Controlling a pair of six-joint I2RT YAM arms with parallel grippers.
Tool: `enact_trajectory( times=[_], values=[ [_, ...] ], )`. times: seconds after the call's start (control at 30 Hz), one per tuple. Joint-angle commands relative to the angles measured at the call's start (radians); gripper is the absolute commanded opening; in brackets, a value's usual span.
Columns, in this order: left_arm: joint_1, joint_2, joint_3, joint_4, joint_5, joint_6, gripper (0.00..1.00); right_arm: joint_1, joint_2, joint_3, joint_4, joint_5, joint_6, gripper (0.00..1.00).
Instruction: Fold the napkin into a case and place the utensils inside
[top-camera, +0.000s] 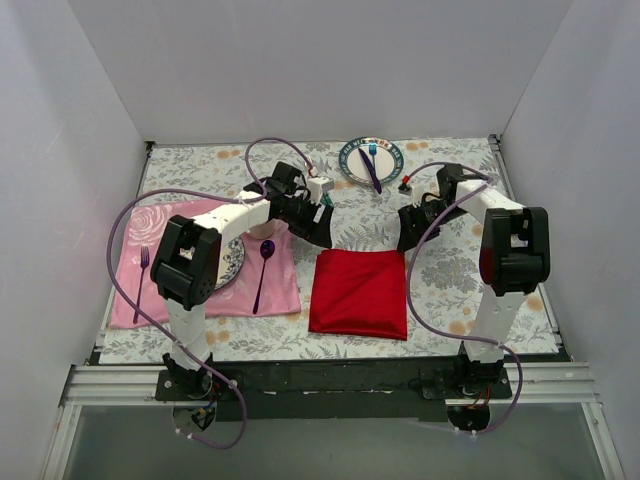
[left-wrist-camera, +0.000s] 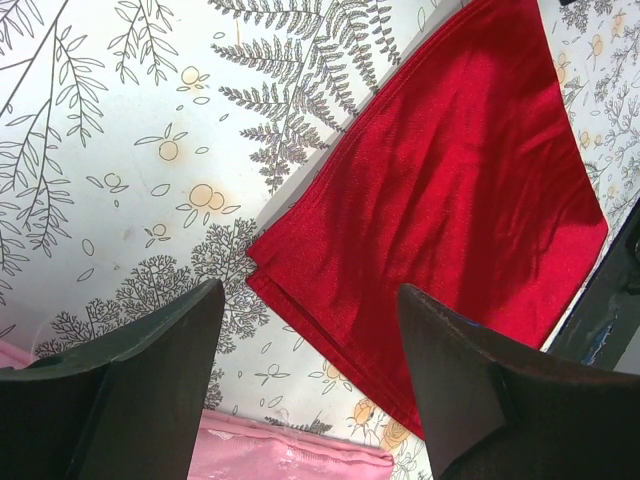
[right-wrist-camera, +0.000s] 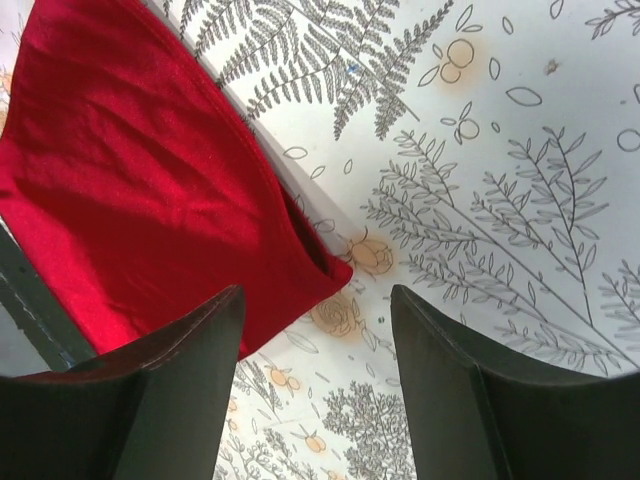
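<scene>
The red napkin (top-camera: 358, 292) lies folded into a flat rectangle on the flowered tablecloth, between the two arms. My left gripper (top-camera: 322, 232) hovers just beyond its far left corner. In the left wrist view that gripper (left-wrist-camera: 310, 290) is open, with the napkin (left-wrist-camera: 450, 180) corner under the empty gap. My right gripper (top-camera: 408, 238) hangs over the far right corner. Seen from the right wrist, it (right-wrist-camera: 316, 290) is open and empty, beside the napkin (right-wrist-camera: 130, 180) and its layered corner. The utensils are in view.
A pink placemat (top-camera: 285, 290) lies at the left with a purple fork (top-camera: 143, 270), a purple spoon (top-camera: 263, 275) and a plate (top-camera: 232, 262) partly under the left arm. A plate (top-camera: 352, 160) at the back carries a blue fork and purple knife. White walls close three sides.
</scene>
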Motion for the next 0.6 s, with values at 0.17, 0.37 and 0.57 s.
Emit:
enact_trajectory(
  times=[0.17, 0.37, 0.57],
  values=[
    [0.012, -0.024, 0.042, -0.004, 0.005, 0.004, 0.70, -0.010, 0.094, 0.076, -0.060, -0.138, -0.019, 0.57],
    [0.027, -0.019, 0.041, -0.004, -0.001, 0.001, 0.70, -0.010, 0.096, 0.087, -0.103, -0.176, -0.053, 0.36],
    [0.042, -0.011, 0.048, 0.002, -0.007, -0.001, 0.70, -0.009, 0.071, 0.087, -0.132, -0.192, -0.091, 0.16]
  ],
)
